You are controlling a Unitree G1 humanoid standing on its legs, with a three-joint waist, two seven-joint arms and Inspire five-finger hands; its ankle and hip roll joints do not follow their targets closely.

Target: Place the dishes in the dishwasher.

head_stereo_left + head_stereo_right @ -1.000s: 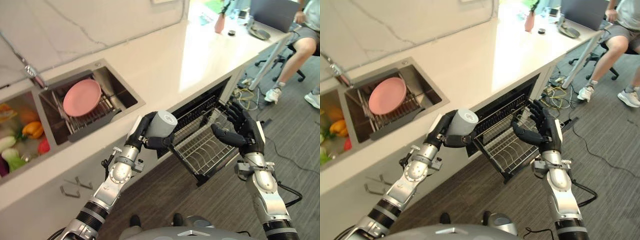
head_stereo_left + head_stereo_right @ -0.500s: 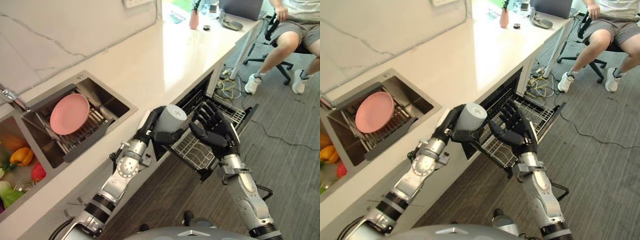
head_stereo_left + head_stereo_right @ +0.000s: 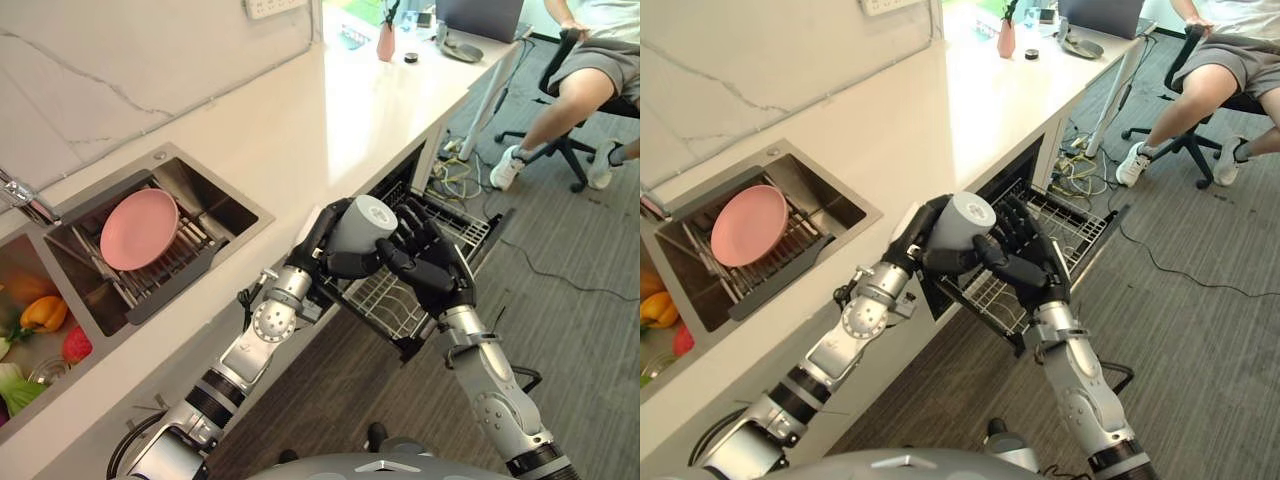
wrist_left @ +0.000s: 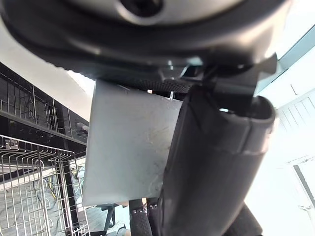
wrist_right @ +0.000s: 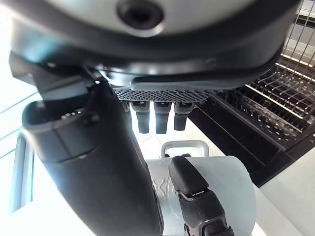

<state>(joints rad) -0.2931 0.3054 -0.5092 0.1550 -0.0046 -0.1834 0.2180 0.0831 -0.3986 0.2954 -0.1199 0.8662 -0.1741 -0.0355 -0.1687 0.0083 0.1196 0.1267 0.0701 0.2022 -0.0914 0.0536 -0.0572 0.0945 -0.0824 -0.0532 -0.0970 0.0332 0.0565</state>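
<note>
Grey mug [image 3: 362, 224] sits in the left hand [image 3: 322, 240], fingers and thumb wrapped round its body, base tilted toward 2 o'clock, held above the near edge of the pulled-out dishwasher rack [image 3: 410, 290]. Right hand [image 3: 432, 268] is right beside the mug at 3 o'clock, fingers [image 3: 412, 228] spread and mostly straight, thumb [image 3: 398, 262] reaching under the mug; the right wrist view shows the mug [image 5: 206, 189] just past the palm with the left hand's finger across it, so the right hand is not gripping it. Left wrist view shows the mug's side [image 4: 128, 147] against the thumb, wire rack [image 4: 34, 196] below. Pink plate [image 3: 138, 228] stands in the sink rack [image 3: 190, 245] at 10 o'clock, well apart. Vegetables [image 3: 40, 315] lie in the next basin at 9 o'clock. White counter [image 3: 300, 120] runs toward 1 o'clock; a seated person's legs [image 3: 560, 110] at 2 o'clock.
</note>
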